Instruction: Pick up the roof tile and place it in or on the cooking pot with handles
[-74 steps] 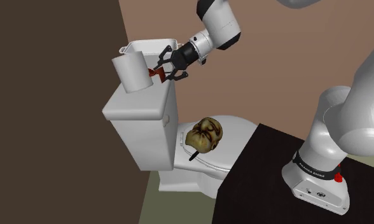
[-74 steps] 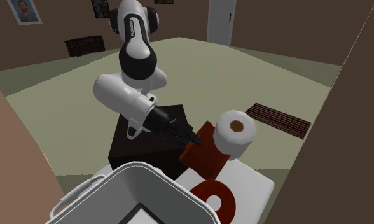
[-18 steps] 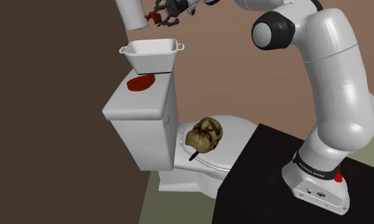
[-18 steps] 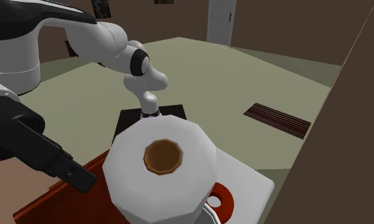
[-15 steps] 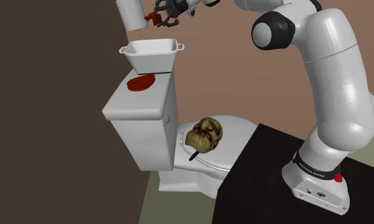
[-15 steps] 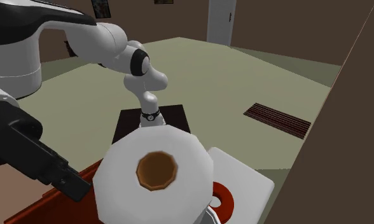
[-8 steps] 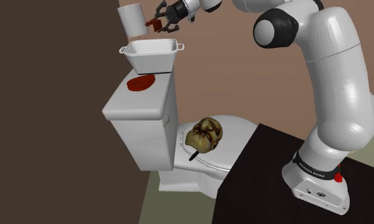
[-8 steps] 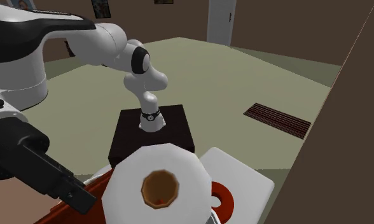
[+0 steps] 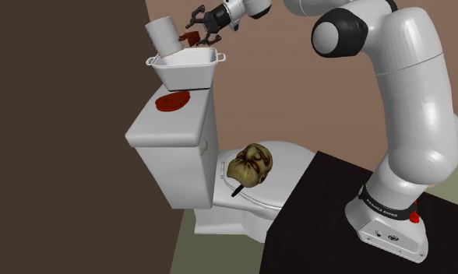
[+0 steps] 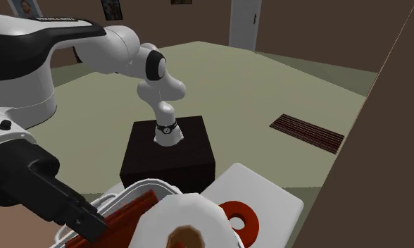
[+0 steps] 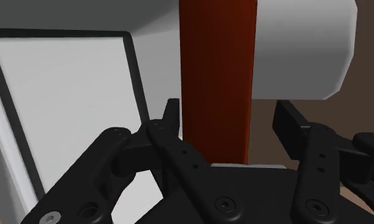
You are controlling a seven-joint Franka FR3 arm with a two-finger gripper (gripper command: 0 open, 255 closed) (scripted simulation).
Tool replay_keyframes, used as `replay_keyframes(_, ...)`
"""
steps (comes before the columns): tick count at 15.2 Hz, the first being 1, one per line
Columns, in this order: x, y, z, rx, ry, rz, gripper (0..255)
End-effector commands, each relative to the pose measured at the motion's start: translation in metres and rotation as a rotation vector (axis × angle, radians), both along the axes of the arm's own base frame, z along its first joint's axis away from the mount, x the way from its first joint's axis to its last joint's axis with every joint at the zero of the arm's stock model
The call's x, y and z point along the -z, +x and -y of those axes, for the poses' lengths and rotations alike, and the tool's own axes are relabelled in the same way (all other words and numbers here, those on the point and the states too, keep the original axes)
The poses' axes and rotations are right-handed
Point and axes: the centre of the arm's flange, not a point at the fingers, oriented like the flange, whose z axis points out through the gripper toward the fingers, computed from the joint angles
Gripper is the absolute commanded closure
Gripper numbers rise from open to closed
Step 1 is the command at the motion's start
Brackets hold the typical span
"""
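Tile (image 11: 216, 70): one red-brown slab, between the tool's fingers above the pot; long axis crosswise to the way the tool points.
Tool (image 11: 225, 124): spread wide; one finger close against the slab, the other clearly apart, nothing clasped.
Pot (image 9: 184, 68): one, white, two handles, on the toilet tank (image 9: 169, 128).
Hidden: slab's far side behind one white roll (image 9: 162, 33); contact with the pot's floor unclear.
Others: one red ring (image 9: 173, 101), one head-shaped mask (image 9: 251, 164).

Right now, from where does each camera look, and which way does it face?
Shoulder view: beside the stand, facing the toilet tank; shows arm and gripper.
Second exterior view: above the tank, facing the stand; shows them too.
Wrist view: on the gripper, facing the pot; shows the fingers.
All share the red tile.
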Motion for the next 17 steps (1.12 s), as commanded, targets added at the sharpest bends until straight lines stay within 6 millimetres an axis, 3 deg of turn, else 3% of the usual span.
replay_keyframes(1,0.034,0.0,0.007,-0.035,0.023,-0.067,0)
replay_keyframes(2,0.028,-0.002,0.013,-0.036,0.023,-0.068,0)
replay_keyframes(3,0.036,0.001,0.016,-0.036,0.023,-0.068,0)
replay_keyframes(5,0.033,0.001,0.009,-0.036,0.023,-0.068,0)
replay_keyframes(9,0.011,-0.021,0.049,-0.036,0.023,-0.068,0)
replay_keyframes(17,0.011,-0.021,0.049,-0.036,0.023,-0.068,0)
